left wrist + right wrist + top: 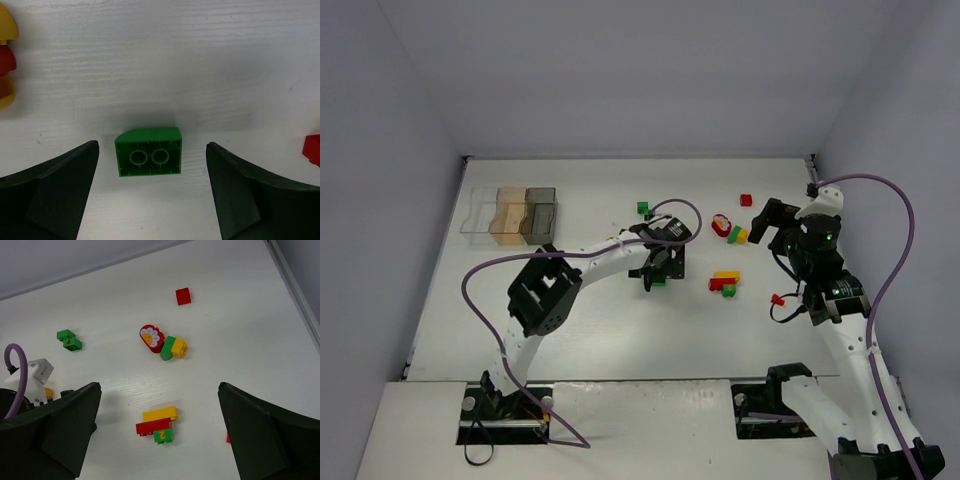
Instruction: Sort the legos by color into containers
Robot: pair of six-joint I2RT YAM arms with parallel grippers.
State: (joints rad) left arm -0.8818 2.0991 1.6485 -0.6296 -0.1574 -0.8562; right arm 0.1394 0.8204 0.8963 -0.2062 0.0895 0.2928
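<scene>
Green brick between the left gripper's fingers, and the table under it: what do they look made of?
Green brick: moulded plastic, smooth with a slight sheen; hollow underside with two round tubes shows. Table: white, matte, faint grain lines, probably painted or laminated wood.

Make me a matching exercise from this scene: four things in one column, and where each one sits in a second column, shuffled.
Things
1. green brick
2. lone red brick
3. yellow-red-green stack
4. containers

Places
A. far-left part of the table
B. nearer the arm bases than the flower piece
C. between the open fingers of the left gripper, touching neither
D. alone, beyond the flower piece

Pairs: 1-C, 2-D, 3-B, 4-A
</scene>
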